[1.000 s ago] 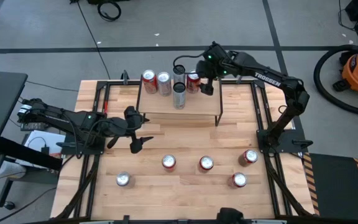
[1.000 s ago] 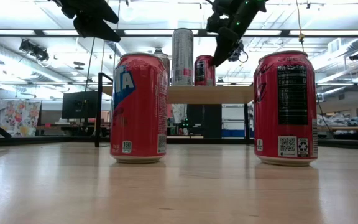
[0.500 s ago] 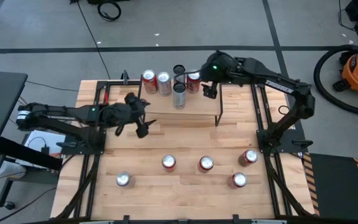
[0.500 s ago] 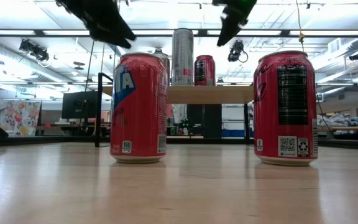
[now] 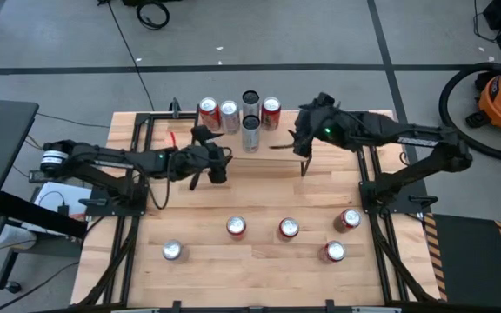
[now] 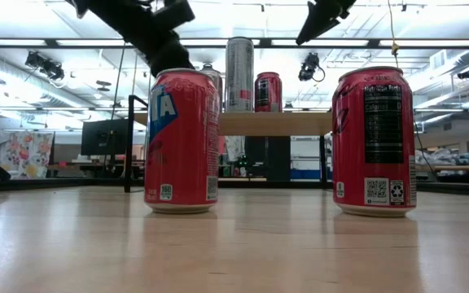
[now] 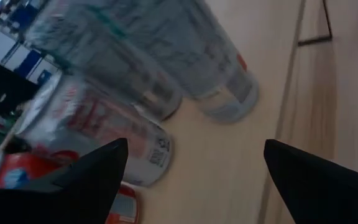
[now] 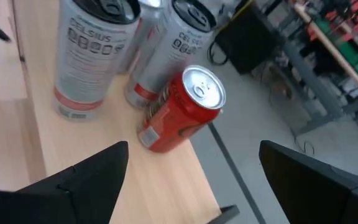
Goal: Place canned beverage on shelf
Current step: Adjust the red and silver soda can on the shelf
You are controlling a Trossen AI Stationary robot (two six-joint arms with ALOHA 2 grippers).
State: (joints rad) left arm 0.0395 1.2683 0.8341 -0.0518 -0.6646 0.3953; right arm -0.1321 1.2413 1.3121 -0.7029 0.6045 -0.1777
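Observation:
The shelf (image 5: 272,161) stands at the table's far middle and carries several cans, among them a tall silver can (image 5: 250,132) and a red can (image 5: 270,112), all upright on their bases. My left gripper (image 5: 209,172) hovers open by the shelf's left front corner and faces those cans (image 7: 222,93). My right gripper (image 5: 292,143) is open above the shelf's right end, with the red can (image 8: 182,109) ahead of its fingers. Neither holds anything. Several more cans (image 5: 236,228) stand on the tabletop nearer the front.
On the tabletop stand red cans (image 5: 289,229) (image 5: 349,219) (image 5: 334,252) and one at the near left (image 5: 173,251). Two of them (image 6: 183,140) (image 6: 374,140) fill the foreground of the low view. Bare wood lies between the shelf and this row.
My left gripper has gone toward the table's right and up to the shelf's left front corner, rolling as it went. My right gripper has drawn back from the red can on the shelf, toward the table's right and near side. That can stays upright on the shelf.

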